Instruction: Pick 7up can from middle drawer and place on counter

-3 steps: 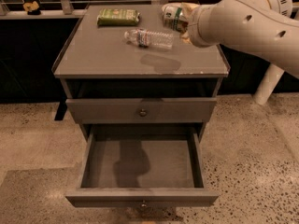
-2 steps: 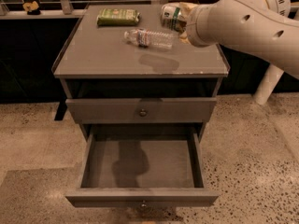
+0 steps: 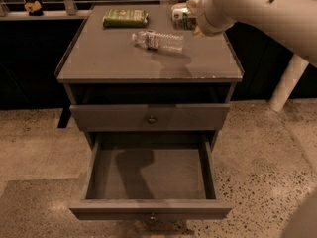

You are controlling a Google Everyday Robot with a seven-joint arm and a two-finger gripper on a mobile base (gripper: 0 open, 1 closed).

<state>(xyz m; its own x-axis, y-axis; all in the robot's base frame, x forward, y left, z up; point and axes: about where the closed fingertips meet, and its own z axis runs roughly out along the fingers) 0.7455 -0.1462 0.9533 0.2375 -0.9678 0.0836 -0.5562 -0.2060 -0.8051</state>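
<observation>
The 7up can (image 3: pixel 182 18), silvery with green markings, is held on its side just above the far right part of the counter (image 3: pixel 119 61). My gripper (image 3: pixel 192 19) is shut on it; its tan fingers (image 3: pixel 194 5) show above and below the can, and the rest is hidden by my big white arm (image 3: pixel 257 6) coming in from the upper right. The middle drawer (image 3: pixel 148 209) is pulled wide open below, and its grey inside holds only the arm's shadow.
A clear water bottle (image 3: pixel 158 40) lies on its side mid-counter, left of the can. A green packet (image 3: pixel 125 17) lies at the counter's back. The knobbed drawer front (image 3: pixel 151 117) above is shut. A white post (image 3: pixel 290 81) stands at the right on the speckled floor.
</observation>
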